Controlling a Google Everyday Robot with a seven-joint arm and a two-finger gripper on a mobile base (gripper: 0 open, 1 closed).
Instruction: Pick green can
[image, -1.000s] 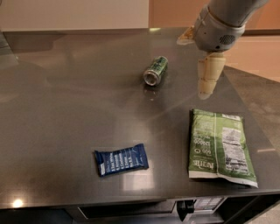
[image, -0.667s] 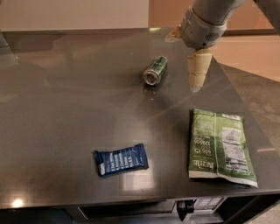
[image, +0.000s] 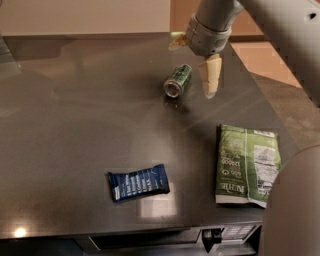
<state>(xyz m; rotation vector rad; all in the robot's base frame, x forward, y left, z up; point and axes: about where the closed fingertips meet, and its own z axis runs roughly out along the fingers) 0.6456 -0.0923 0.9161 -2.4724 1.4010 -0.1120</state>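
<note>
the green can (image: 178, 80) lies ungrasped on the worktop (image: 75, 125), with the open, empty pincer (image: 193, 64) hovering just beside it.

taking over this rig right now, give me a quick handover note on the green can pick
Claw: open and empty, hanging above the back right of the counter, close to the green can's right side, not gripping it.
Green can: lying on its side on the counter, shiny end toward the camera.
Also on the counter: green-and-white snack bag front right, blue wrapper front centre. Neither is the target.
Done: nothing grasped yet.
Left: line the claw up over the can, lower, close, lift.
</note>
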